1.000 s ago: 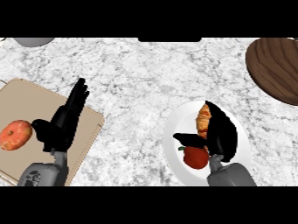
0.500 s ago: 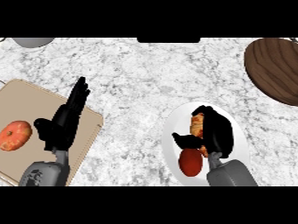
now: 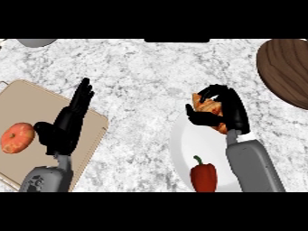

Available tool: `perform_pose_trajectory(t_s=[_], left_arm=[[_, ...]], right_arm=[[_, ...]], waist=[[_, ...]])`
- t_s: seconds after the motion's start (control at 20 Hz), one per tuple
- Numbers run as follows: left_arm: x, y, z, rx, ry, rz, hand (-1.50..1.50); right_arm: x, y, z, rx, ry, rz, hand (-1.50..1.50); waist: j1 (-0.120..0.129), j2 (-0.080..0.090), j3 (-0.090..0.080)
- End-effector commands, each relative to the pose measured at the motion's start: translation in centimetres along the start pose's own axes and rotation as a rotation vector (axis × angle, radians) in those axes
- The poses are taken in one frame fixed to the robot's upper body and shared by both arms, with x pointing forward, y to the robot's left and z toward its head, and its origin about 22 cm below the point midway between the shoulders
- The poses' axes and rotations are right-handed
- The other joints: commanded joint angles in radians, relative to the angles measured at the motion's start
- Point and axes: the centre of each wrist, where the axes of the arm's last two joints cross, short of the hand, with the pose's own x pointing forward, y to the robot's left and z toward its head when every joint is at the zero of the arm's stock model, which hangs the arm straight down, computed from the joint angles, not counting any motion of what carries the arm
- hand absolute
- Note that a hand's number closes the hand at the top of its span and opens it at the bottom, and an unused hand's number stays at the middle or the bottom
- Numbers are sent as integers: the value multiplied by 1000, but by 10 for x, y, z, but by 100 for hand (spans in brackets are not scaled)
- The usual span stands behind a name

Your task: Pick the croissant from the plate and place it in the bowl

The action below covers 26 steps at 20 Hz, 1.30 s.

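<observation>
My right hand point(image 3: 224, 109) is curled round the golden-brown croissant point(image 3: 205, 106), which peeks out to the left of the fingers above the far rim of the white plate point(image 3: 180, 145). Most of the croissant is hidden by the hand. The dark brown wooden bowl point(image 3: 295, 72) sits at the far right, apart from the hand. My left hand point(image 3: 66, 124) rests open, fingers up, over the tan cutting board.
A red bell pepper point(image 3: 203, 175) lies on the near part of the plate. A tan cutting board point(image 3: 23, 113) at the left carries an orange-red glazed doughnut point(image 3: 17, 137). A grey object point(image 3: 37, 42) shows at the top left edge of the marble counter.
My right hand has closed round the croissant and moved up and away with it toward the plate's far rim, uncovering the red pepper. The left hand has stayed still.
</observation>
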Motion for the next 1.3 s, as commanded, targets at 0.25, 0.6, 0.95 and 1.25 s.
perform_pose_trajectory(t_s=[0.25, 0.6, 0.95, 1.25], left_arm=[[8, -4, 0, 3, 15, -8, 0], [-6, -1, 2, 19, 3, -11, 0], [-10, 12, -5, 2, 5, -12, 0], [-11, -4, 12, -1, 3, -10, 0]], right_arm=[[43, -40, 3, -180, -313, -75, 150], [119, -79, 19, -375, -346, 50, 150], [180, -120, -2, -418, -247, 117, 150], [179, -150, -27, -508, -185, 111, 150]], waist=[[-13, -6, 0], [-16, -7, -2], [-7, -1, -1], [-2, -1, -1]])
